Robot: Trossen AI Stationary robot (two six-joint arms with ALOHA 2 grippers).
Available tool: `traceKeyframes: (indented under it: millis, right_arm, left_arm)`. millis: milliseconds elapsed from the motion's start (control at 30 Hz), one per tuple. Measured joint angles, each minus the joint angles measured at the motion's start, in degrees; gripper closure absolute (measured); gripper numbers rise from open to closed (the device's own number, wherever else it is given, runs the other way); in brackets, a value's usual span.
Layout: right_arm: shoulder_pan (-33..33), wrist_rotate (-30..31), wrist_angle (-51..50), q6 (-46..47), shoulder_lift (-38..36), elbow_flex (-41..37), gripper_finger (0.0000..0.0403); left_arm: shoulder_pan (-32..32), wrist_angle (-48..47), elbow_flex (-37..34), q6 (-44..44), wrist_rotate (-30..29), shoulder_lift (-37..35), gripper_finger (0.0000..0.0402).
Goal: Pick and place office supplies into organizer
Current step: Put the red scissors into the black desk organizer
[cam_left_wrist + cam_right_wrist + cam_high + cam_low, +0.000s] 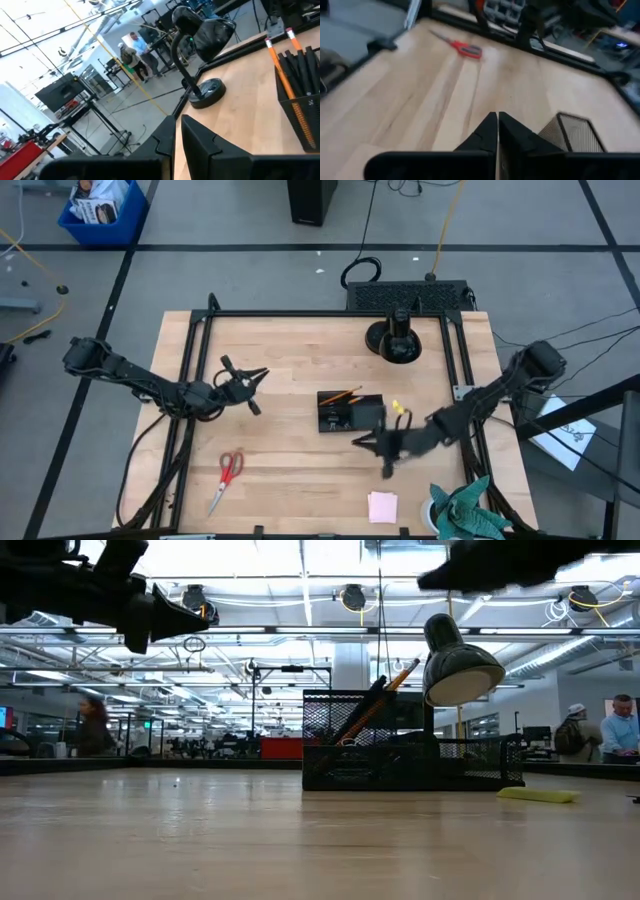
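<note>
Organizer: small black wire-mesh desk tray (349, 412) near the table middle, already with an orange pencil (385, 692) and thin black pens (298, 64) leaning inside.
Scissors: red-handled metal scissors (227, 478) flat on the wooden table (290, 350), near the front left, well apart from the tray.
Scissors handling: probably stiff, light, thin against the wood; best hold likely across the red handle loops, where thicker than the blades.
Sticky pad: pink square paper pad (382, 506) near the front edge; soft, low, likely hard to pinch from above.
Yellow piece: tiny, just beside the tray's right side (399, 408); likely slippery for wide fingers.
Left gripper (246, 383): raised above the table, left of the tray, fingers closed together, empty.
Right gripper (384, 448): just in front of the tray, fingers closed together, nothing between them.
</note>
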Motion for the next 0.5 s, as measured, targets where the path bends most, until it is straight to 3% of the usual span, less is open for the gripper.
traceKeyframes:
  millis: [200,300,367,500]
  right_arm:
    - [-10.8,-14.6,15.6,6.7,-9.1,-19.0,0.0400]
    - [-13.8,-16.4,23.2,6.3,-13.5,-24.7,0.0402]
    - [-15.4,-17.8,28.4,6.2,-15.4,-27.8,0.0402]
    - [-18.8,-26.8,35.5,7.5,-19.1,-32.0,0.0402]
  left_arm:
    - [-0.5,-3.6,0.0,2.4,0.0,0.0,0.0364]
    - [-2.2,-8.8,0.0,1.8,0.2,0.0,0.0364]
    - [-3.4,-11.3,0.0,-2.6,-0.1,0.0,0.0364]
    - [-6.1,-12.2,0.0,-16.5,-6.0,0.0,0.0364]
